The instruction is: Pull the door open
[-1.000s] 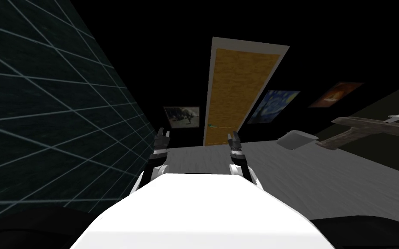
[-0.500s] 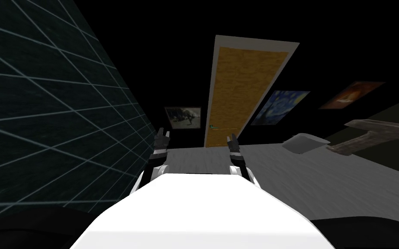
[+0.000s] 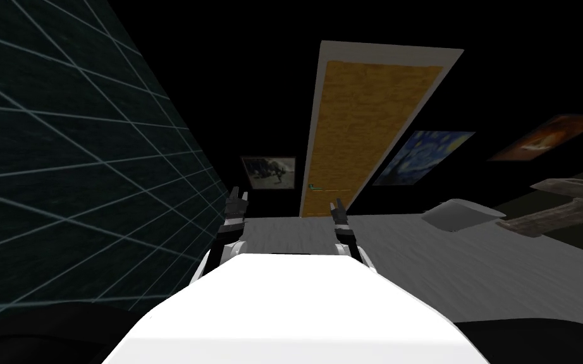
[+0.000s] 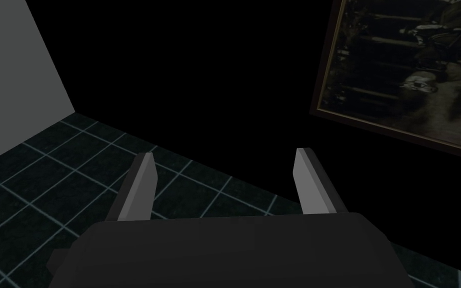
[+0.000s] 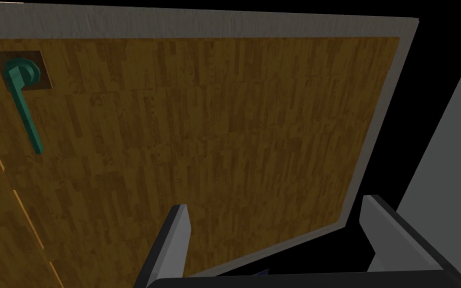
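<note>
A brown wooden door in a light grey frame stands ahead of me, past the grey floor. Its green lever handle sits low on the door's left edge. In the right wrist view the door is close, and the green handle lies off to one side of my fingers. My right gripper is open, short of the door, holding nothing. My left gripper is open too, raised beside the dark tiled wall.
A dark tiled wall runs along my left. Framed pictures hang either side of the door. At the right stand a grey cushion-like object and a wooden table. Grey floor spreads to the right.
I have moved closer to the door: it has grown larger, and the pictures and table have slid right. My left arm holds the same pose; my right gripper has moved slightly inward and down.
</note>
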Motion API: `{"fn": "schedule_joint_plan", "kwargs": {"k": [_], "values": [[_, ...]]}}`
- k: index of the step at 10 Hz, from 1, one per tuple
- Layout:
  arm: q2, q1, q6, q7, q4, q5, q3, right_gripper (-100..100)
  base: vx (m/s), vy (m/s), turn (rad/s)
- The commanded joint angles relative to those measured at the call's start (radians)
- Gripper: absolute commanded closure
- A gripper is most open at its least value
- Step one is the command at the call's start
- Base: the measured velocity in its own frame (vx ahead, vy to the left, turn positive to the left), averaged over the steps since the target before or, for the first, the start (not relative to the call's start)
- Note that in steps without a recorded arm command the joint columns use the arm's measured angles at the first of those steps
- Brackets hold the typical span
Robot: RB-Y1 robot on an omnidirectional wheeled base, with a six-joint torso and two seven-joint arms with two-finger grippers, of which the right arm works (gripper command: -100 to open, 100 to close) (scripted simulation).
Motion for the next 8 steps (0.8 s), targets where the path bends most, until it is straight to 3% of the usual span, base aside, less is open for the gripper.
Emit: {"fn": "schedule_joint_plan", "kwargs": {"k": [1, 3, 8], "values": [[-0.006, -0.006, -0.014, -0.006, 0.050, -0.005, -0.001, -100, 0.097, -0.013, 0.077], [-0.010, -0.013, -0.022, -0.010, 0.084, -0.008, -0.001, -100, 0.088, -0.012, 0.051], [-0.029, -0.044, -0.062, -0.026, 0.244, -0.025, -0.005, -100, 0.088, -0.010, 0.072]]}}
